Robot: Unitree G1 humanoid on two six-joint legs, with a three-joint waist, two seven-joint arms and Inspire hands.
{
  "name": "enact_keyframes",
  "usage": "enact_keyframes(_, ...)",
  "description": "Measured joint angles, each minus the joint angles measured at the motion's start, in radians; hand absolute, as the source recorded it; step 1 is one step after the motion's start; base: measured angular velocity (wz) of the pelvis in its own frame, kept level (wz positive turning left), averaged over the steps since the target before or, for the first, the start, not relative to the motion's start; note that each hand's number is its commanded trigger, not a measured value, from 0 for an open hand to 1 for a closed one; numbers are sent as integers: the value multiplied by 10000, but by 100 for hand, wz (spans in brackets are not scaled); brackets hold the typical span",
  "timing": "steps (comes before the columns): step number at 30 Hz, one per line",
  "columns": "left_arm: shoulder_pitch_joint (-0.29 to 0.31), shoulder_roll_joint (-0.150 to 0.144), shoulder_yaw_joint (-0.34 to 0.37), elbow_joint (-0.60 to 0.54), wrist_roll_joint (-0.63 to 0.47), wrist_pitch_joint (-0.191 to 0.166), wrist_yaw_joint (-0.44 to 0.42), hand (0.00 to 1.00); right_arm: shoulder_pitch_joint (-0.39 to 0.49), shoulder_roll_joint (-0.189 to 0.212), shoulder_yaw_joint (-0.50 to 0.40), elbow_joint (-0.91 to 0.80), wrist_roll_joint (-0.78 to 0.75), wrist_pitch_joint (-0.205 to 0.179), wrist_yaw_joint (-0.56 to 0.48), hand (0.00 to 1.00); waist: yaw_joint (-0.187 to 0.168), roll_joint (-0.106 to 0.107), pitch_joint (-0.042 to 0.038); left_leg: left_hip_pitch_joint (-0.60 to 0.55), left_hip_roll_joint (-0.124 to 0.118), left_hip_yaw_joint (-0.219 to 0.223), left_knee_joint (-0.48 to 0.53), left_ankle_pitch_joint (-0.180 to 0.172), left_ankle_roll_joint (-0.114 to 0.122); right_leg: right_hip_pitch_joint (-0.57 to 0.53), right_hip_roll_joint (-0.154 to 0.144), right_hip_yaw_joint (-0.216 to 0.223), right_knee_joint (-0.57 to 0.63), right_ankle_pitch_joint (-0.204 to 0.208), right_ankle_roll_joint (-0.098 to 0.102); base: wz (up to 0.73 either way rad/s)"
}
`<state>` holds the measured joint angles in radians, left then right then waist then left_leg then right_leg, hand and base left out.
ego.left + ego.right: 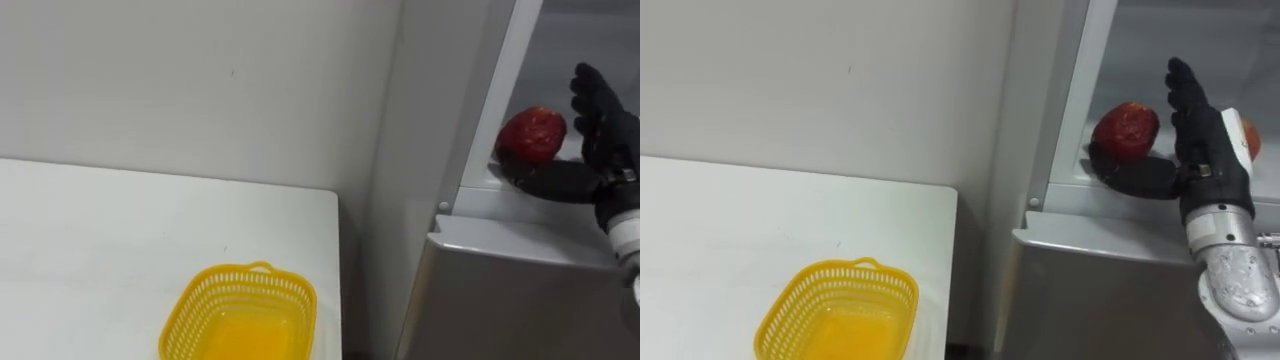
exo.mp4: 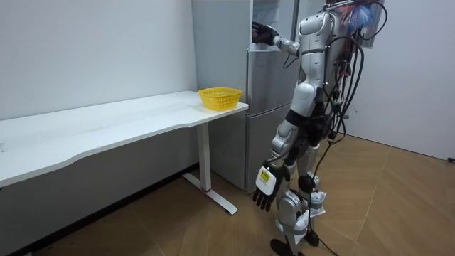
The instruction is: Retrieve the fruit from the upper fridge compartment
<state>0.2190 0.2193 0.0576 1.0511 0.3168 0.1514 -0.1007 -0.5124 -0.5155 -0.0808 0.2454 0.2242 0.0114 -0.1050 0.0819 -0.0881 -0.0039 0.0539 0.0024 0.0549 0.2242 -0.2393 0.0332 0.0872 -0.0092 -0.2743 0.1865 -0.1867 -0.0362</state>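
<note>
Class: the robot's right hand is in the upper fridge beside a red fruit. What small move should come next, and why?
Probably close the right hand round the red fruit: its fingers stand straight beside the fruit, thumb stretched below it, so nothing is gripped yet.

The basket (image 1: 205, 300) is yellow plastic, an open lattice with a slightly shiny rim. The desk (image 1: 120, 240) has a smooth, matt white top. The fridge (image 1: 500, 290) looks like painted metal, satin grey with a soft sheen. The red fruit (image 1: 533, 133) inside it has a smooth, faintly glossy skin. The right hand (image 1: 1210, 165) is matt black and plastic-looking, above a bright metal wrist. The floor (image 2: 384, 206) is wood-patterned with a low gloss.
</note>
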Motion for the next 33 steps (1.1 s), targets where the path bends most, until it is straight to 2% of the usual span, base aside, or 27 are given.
enact_keyframes(5,-12,11,0,-1,0,133,-23,0,-139,-64,6,318,28,131,475,0,13,-68,36,42,3,-1,-2,6,-10,33,2,2,19,0,0,0)
enact_keyframes(9,11,19,2,3,-7,188,-123,0,-180,-138,3,562,139,135,796,0,5,-170,18,19,5,-7,35,4,-11,27,1,-3,23,0,-1,0)
enact_keyframes(11,-3,27,2,5,-16,224,-193,0,-204,-296,4,696,254,151,1062,0,25,-199,16,-6,5,-8,70,3,-9,19,-1,-1,26,4,-8,0)
enact_keyframes(21,-121,209,2,-18,-16,359,-401,0,-868,-430,39,1522,403,452,2053,1,-3,-187,16,-30,9,-1,147,3,-10,15,-7,-3,69,14,-25,0)
enact_keyframes(22,-138,247,2,-18,-16,417,-400,0,-936,-452,38,1613,399,483,2182,54,-9,-187,15,-29,10,1,152,3,-10,14,-7,-3,71,16,-29,0)
enact_keyframes(23,-146,284,1,-20,-13,452,-399,0,-989,-491,39,1696,393,524,2303,99,-15,-182,9,-28,10,2,155,3,-10,13,-7,-6,72,17,-30,0)
enact_keyframes(33,-183,376,-16,-10,-83,652,-440,0,-1375,-672,37,2624,456,568,2819,100,-5,-157,0,105,17,-7,162,4,-10,151,-9,-44,80,19,-34,0)
